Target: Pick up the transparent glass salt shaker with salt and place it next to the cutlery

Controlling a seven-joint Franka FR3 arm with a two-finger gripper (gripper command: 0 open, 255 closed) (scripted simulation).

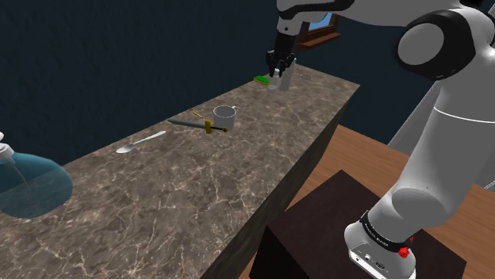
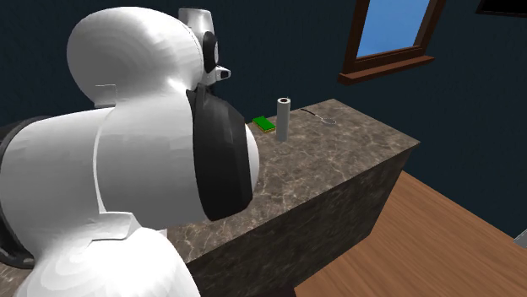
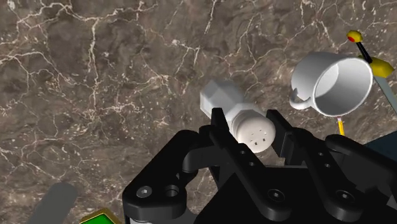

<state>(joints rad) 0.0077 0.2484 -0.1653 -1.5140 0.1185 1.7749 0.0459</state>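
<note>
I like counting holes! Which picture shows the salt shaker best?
Wrist view: the salt shaker is close up in the gripper, cap holes showing. Shoulder view: a tiny pale shape. Second exterior view: hidden behind the arm.

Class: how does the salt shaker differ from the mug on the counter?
The salt shaker is slim with a holed cap; the mug is wide, open-topped, handled. The salt shaker sits clasped in the end effector; the mug stands free on the counter. Both look white.

No legible text, labels, brands or numbers anywhere. Tiny marks on the arm's base panel (image 1: 371, 257), beside its red button (image 1: 404, 252), are unreadable.
</note>
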